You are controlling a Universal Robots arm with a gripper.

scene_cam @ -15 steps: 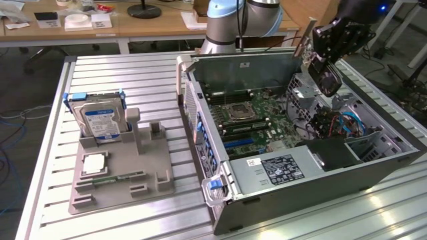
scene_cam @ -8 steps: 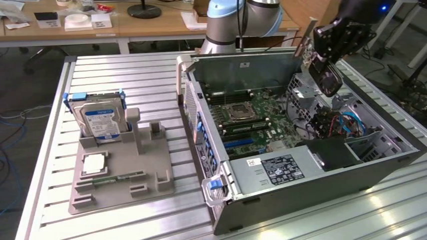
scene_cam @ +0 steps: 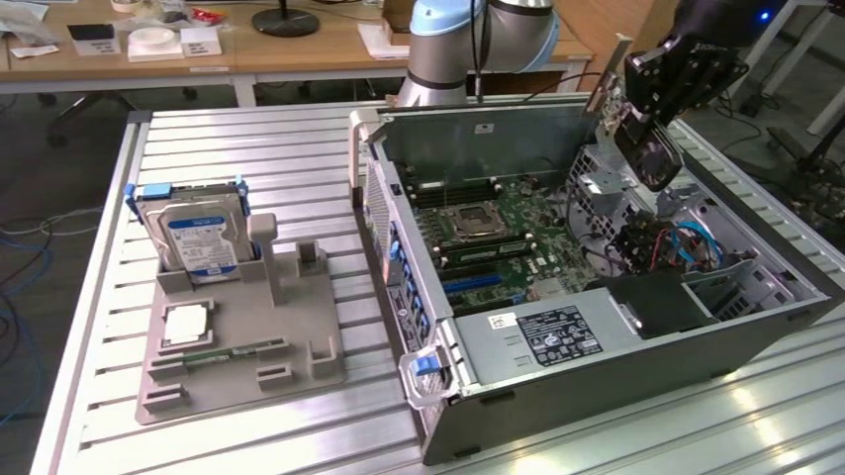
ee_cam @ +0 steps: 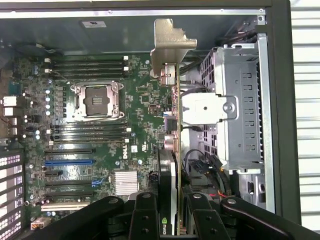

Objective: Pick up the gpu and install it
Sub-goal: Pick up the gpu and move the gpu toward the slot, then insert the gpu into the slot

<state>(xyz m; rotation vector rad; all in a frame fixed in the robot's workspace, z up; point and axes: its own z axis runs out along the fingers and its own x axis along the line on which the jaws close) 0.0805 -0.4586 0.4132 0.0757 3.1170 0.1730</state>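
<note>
In the exterior view, the gripper (scene_cam: pixel 650 117) hangs over the far corner of the open computer case (scene_cam: pixel 595 401), on the exterior view's right. Its fingers are clamped on the gpu (scene_cam: pixel 656 156). The card is tilted, with its black face turned outward and its silver bracket end pointing up. It sits above the drive cage (scene_cam: pixel 601 188) and clear of the motherboard (scene_cam: pixel 509 233). On the exterior view's left, well apart from the case, a hard drive (scene_cam: pixel 198 237) stands upright in a grey holder (scene_cam: pixel 237 376) on the slatted metal table (scene_cam: pixel 237 139).

In the wrist view, the gpu (ee_cam: pixel 172 125) shows edge-on, pinched between the two black fingers (ee_cam: pixel 145 215). Its bracket is at the end away from the gripper, near the case wall. The card lines up over the boundary between the green motherboard and the silver drive cage.
</note>
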